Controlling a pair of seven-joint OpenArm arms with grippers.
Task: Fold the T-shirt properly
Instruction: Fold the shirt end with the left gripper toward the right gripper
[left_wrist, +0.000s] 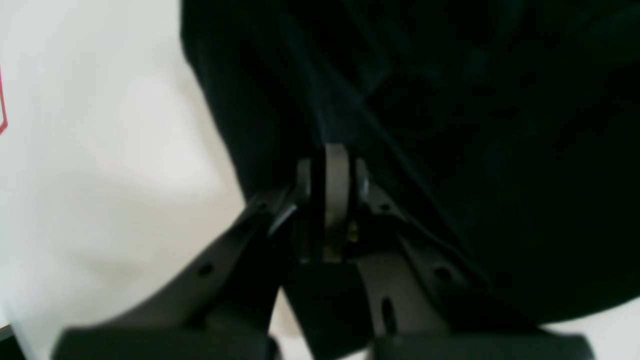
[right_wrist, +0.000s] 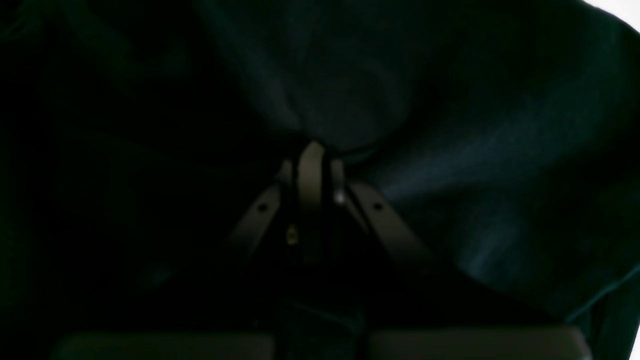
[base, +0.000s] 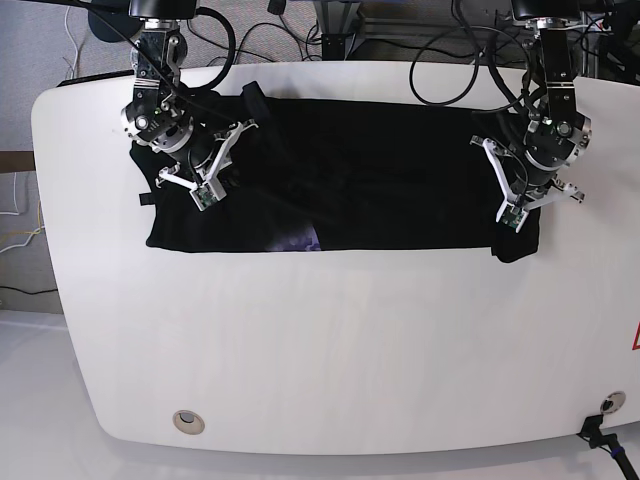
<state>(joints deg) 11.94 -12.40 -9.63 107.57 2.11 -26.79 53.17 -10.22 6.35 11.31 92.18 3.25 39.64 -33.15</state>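
The black T-shirt lies in a wide band across the far half of the white table. A small patch of purple print shows at its near edge. My left gripper is over the shirt's right end, near its edge, with white table beside it, and its fingers are shut on a fold of black cloth. My right gripper is over the shirt's left end, shut on bunched dark cloth that fills its view.
Cables hang behind the table's far edge. A round grommet hole sits near the front left corner. A red mark is at the right edge, and a black cable end is at the front right corner.
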